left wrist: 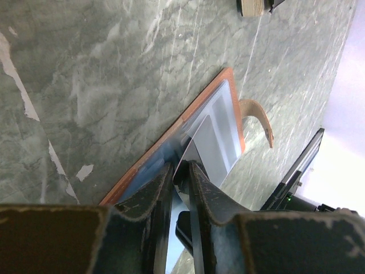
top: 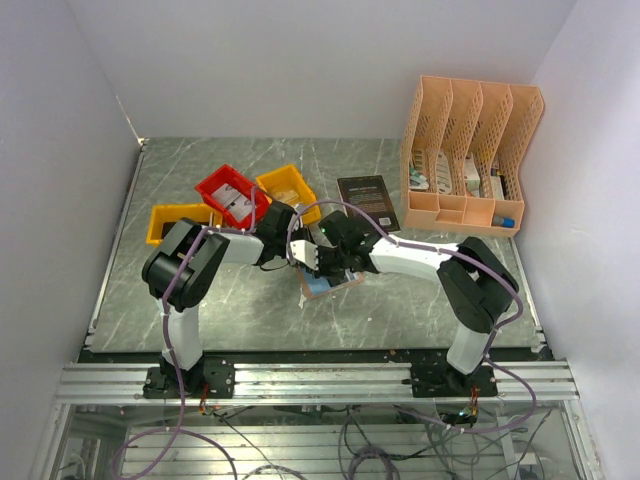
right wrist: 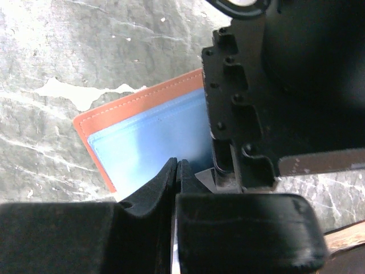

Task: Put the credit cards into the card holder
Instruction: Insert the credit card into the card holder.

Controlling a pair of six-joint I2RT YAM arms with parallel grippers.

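Plainly, no brand or label is legible; the print on the black book [top: 368,203] is too small. The card holder [right wrist: 131,108] lies open on the table [top: 200,300]. The left end effector [left wrist: 181,171] has the tilted grey-silver card [left wrist: 208,145] between slightly parted jaws; I cannot tell whether they clamp it. The right end effector [right wrist: 175,168] is closed, its tips at the holder's blue inner face.

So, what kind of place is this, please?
Probably a robotics lab test cell: two arms bolted to an aluminium rail, white walls closing in a marble-patterned table, loose cables hanging below.
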